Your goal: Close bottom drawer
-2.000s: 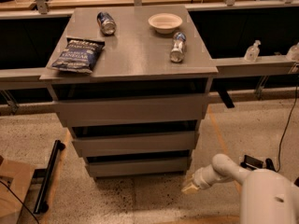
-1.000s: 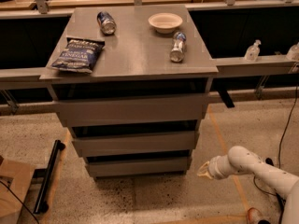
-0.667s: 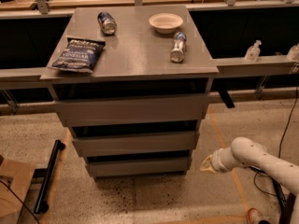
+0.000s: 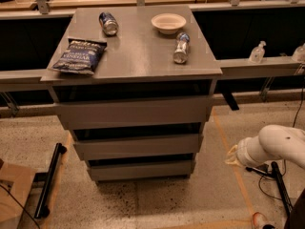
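Observation:
The grey cabinet [image 4: 133, 111] has three flat drawer fronts. The bottom drawer [image 4: 140, 170] is the lowest front, just above the floor; it sits no further out than the two fronts above it, with a dark gap over its top edge. My gripper [image 4: 232, 155], on the white arm [image 4: 276, 144], hangs to the right of the cabinet at about the middle drawer's height. It is a clear hand's width from the cabinet's right side and touches nothing.
On the cabinet top lie a chip bag [image 4: 78, 56], a can [image 4: 108, 23], a white bowl [image 4: 168, 23] and a bottle [image 4: 181, 47]. A black bar [image 4: 50, 180] and a cardboard box [image 4: 12, 194] lie on the floor at left. Cables [image 4: 276, 180] lie at right.
My gripper has drawn back from the bottom drawer's right corner, moving mostly up and slightly right, away from the cabinet. The drawer fronts look the same.

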Controlling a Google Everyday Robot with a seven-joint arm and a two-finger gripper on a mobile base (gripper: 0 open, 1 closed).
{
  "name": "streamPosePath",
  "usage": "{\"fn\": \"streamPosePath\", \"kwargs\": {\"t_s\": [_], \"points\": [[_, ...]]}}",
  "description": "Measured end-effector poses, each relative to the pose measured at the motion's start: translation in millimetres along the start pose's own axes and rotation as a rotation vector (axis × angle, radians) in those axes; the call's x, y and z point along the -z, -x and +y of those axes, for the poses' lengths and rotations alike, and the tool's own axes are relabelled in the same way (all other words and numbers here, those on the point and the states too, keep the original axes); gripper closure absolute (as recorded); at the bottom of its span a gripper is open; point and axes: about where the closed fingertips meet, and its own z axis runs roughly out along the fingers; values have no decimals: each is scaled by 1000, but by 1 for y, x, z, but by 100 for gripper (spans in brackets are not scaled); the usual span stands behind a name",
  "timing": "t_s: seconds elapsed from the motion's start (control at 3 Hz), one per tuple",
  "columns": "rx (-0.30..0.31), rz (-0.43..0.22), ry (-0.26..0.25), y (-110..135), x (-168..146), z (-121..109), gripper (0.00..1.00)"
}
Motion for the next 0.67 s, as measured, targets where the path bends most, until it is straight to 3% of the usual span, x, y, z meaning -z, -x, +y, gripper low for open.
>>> {"fn": "streamPosePath", "kwargs": {"t_s": [0.33, 0.67], "points": [[30, 29, -20, 8, 32, 4, 100], [30, 28, -21, 9, 32, 3, 100]]}}
